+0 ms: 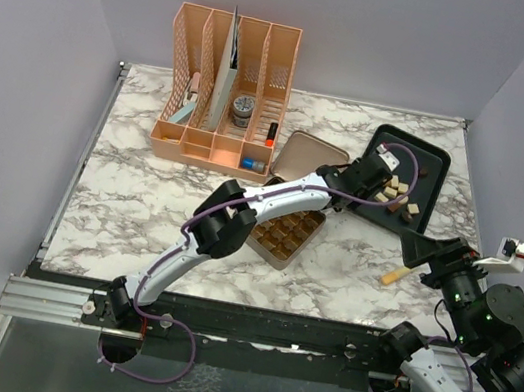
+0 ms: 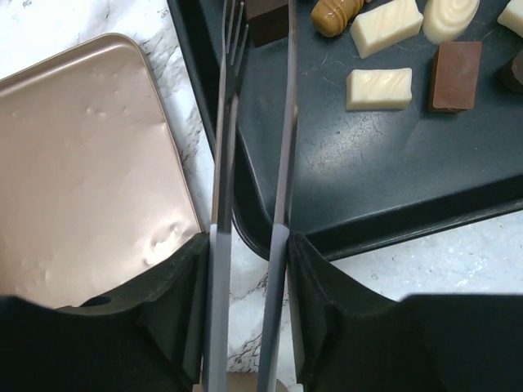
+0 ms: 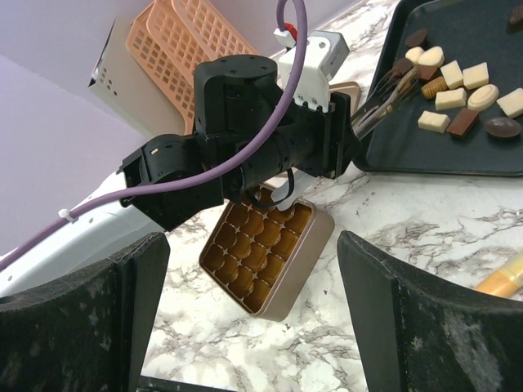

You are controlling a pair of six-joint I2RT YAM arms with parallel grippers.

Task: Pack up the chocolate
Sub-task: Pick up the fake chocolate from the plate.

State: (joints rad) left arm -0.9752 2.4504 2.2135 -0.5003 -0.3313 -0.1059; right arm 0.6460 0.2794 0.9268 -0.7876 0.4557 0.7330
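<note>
Right gripper [image 3: 253, 322] sits folded back at the near edge, jaws wide apart and empty. The left arm stretches diagonally over the tin [image 1: 283, 238] to the tray [image 2: 368, 184]. Left gripper [image 2: 249, 282] clamps tongs [image 2: 283, 163], whose tips straddle a dark chocolate [image 2: 265, 20]; other pieces lie loose on the tray.

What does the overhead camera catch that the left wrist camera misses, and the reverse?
Only the overhead view: the peach organizer, the gold tin with its compartments, a yellow stick and the right arm.
Only the left wrist view: metal tongs clamped in the left end effector, their tips either side of a dark piece.
Both: the black tray, the loose chocolates on it, the gold lid and the marble table.
</note>
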